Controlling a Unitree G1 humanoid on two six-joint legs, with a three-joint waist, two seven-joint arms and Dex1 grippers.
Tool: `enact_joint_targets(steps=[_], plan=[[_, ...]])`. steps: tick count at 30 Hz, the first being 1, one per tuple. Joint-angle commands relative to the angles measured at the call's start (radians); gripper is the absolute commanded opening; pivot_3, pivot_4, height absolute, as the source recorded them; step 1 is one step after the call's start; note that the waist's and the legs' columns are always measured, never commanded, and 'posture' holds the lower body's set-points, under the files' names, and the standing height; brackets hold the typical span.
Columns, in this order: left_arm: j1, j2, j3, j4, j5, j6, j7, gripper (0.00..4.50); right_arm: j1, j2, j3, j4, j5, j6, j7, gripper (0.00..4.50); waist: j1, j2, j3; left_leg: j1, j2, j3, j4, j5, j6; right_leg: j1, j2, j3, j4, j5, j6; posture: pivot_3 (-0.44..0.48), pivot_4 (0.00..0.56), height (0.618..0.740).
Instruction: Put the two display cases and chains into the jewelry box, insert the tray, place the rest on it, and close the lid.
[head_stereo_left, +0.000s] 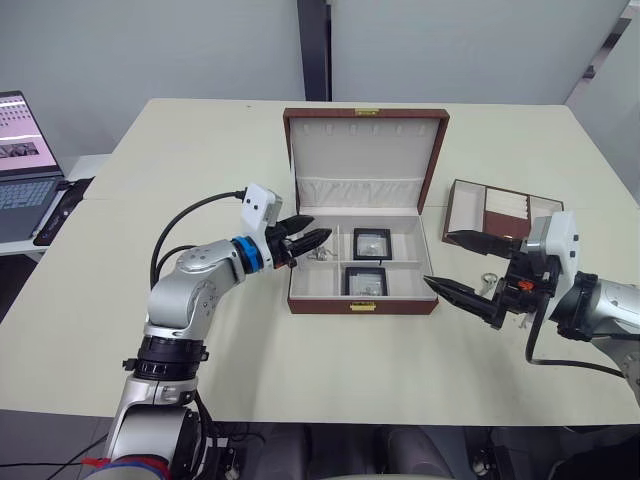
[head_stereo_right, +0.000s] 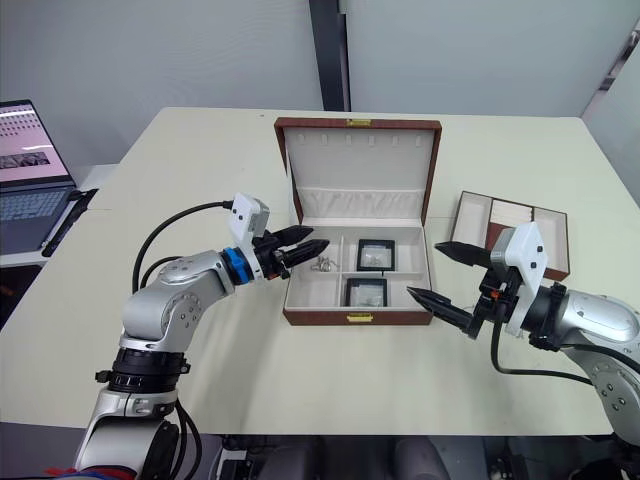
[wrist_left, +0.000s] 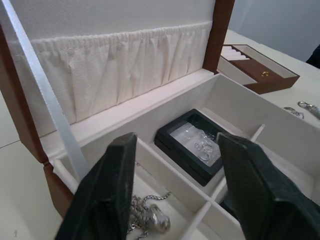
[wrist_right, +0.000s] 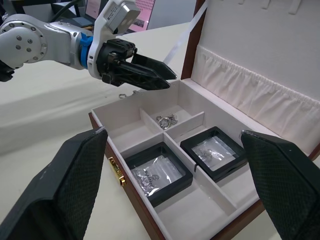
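While both cases lie boxed — left gripper open, empty | right gripper wide open, empty

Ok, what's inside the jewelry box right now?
The jewelry box holds two display cases in separate compartments, and a silvery chain pile in a back compartment under the left gripper. The front-left compartment looks empty. Anything beneath the cases is hidden.

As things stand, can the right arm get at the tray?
Probably yes. The tray lies bare on the table just behind the open right claw, beside the jewelry box. Nothing stands between them; two small silvery pieces lie nearby.
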Motion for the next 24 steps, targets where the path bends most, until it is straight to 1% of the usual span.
enact_joint_targets(steps=[1, 2, 3, 8, 12, 15, 16, 20, 22, 24], plan=[[-0.002, 0.021, 0.041, -0.056, -0.052, 0.019, -0.030, 3.97, -0.006, -0.019, -0.054, -0.023, 0.030, -0.006, 0.009, 4.50, 0.000, 0.000, 0.000, 0.000, 0.000, 0.000, 0.000, 0.000, 0.000, 0.000, 0.000, 0.000, 0.000, 0.000, 0.000, 0.000, 0.150, 0.740], [-0.003, 0.025, 0.046, -0.066, -0.066, 0.029, -0.036, 4.28, -0.007, -0.023, -0.058, -0.017, 0.031, -0.006, 0.013, 4.50, 0.000, 0.000, 0.000, 0.000, 0.000, 0.000, 0.000, 0.000, 0.000, 0.000, 0.000, 0.000, 0.000, 0.000, 0.000, 0.000, 0.150, 0.740], [-0.005, 0.031, 0.052, -0.074, -0.080, 0.041, -0.044, 4.48, -0.010, -0.027, -0.062, -0.010, 0.031, -0.005, 0.016, 4.50, 0.000, 0.000, 0.000, 0.000, 0.000, 0.000, 0.000, 0.000, 0.000, 0.000, 0.000, 0.000, 0.000, 0.000, 0.000, 0.000, 0.150, 0.740], [-0.026, 0.071, 0.097, -0.091, -0.132, 0.083, -0.064, 4.48, -0.020, -0.046, -0.078, 0.019, 0.035, -0.006, 0.034, 4.50, -0.001, 0.000, 0.000, 0.000, 0.000, 0.000, 0.000, 0.000, 0.000, 0.000, 0.000, 0.000, 0.000, 0.000, 0.000, 0.000, 0.150, 0.740], [-0.032, 0.133, 0.132, -0.092, -0.175, 0.110, -0.106, 4.48, -0.012, -0.059, -0.086, 0.040, 0.029, -0.011, 0.049, 4.50, -0.001, 0.000, 0.000, 0.000, 0.000, 0.000, 0.000, 0.000, 0.000, 0.000, 0.000, 0.000, 0.000, 0.000, 0.000, 0.000, 0.150, 0.740], [-0.021, 0.231, 0.188, -0.094, -0.261, 0.199, -0.183, 4.48, 0.019, -0.072, -0.120, 0.062, 0.026, -0.013, 0.072, 4.50, -0.002, -0.001, 0.001, 0.000, 0.001, 0.000, 0.000, 0.000, 0.000, 0.000, 0.000, 0.000, 0.000, 0.000, 0.000, 0.000, 0.150, 0.740], [-0.008, 0.279, 0.202, -0.086, -0.271, 0.213, -0.219, 4.48, 0.039, -0.081, -0.134, 0.075, 0.013, -0.018, 0.087, 4.50, -0.002, -0.001, 0.001, 0.000, 0.001, 0.000, 0.000, 0.000, 0.000, -0.001, 0.000, 0.000, 0.000, 0.000, 0.000, 0.000, 0.150, 0.740], [0.100, 0.451, 0.232, -0.031, -0.197, 0.149, -0.320, 4.48, 0.136, -0.111, -0.209, 0.163, -0.048, -0.059, 0.152, 4.50, -0.004, -0.001, 0.001, 0.001, 0.001, 0.001, -0.001, 0.000, 0.000, -0.001, 0.000, 0.000, 0.000, 0.000, 0.000, 0.000, 0.150, 0.740], [0.149, 0.502, 0.244, -0.013, -0.162, 0.109, -0.336, 4.48, 0.166, -0.122, -0.239, 0.215, -0.071, -0.081, 0.181, 4.50, -0.004, -0.001, 0.001, 0.001, 0.001, 0.001, -0.001, 0.000, 0.000, -0.001, 0.000, 0.001, 0.000, 0.000, 0.000, 0.000, 0.150, 0.740], [0.184, 0.535, 0.270, 0.010, -0.138, 0.075, -0.335, 4.48, 0.190, -0.137, -0.258, 0.279, -0.107, -0.110, 0.213, 4.50, -0.003, -0.001, 0.002, 0.001, 0.001, 0.001, -0.001, 0.000, 0.000, -0.001, -0.001, 0.001, 0.000, 0.000, 0.000, 0.000, 0.150, 0.740]])
